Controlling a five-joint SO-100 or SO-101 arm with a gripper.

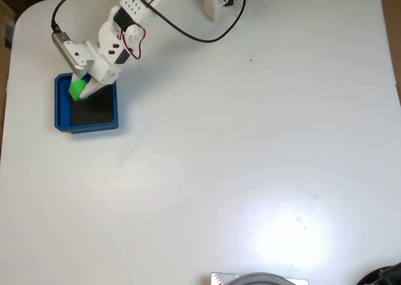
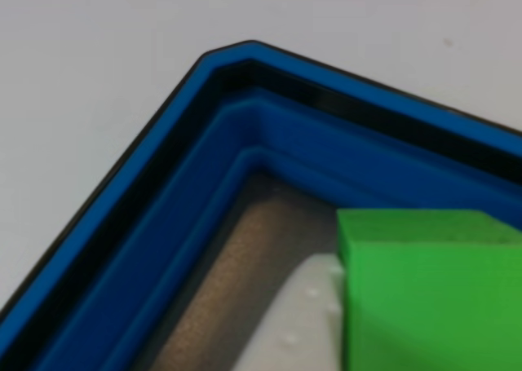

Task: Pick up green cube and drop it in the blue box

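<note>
The green cube (image 1: 77,88) hangs clamped between the fingers of the white gripper (image 1: 83,89), directly over the upper-left part of the blue box (image 1: 61,113) in the fixed view. The close other view shows the green cube (image 2: 424,293) inside the line of the blue box's stepped wall (image 2: 188,192), near one clipped corner, with a white finger (image 2: 306,322) beside it and the dark floor below. The drop looks to be straight down; the cube sits closer to the corner walls than to the box's middle, so little sideways room remains there. The white table (image 1: 250,141) around is open.
</note>
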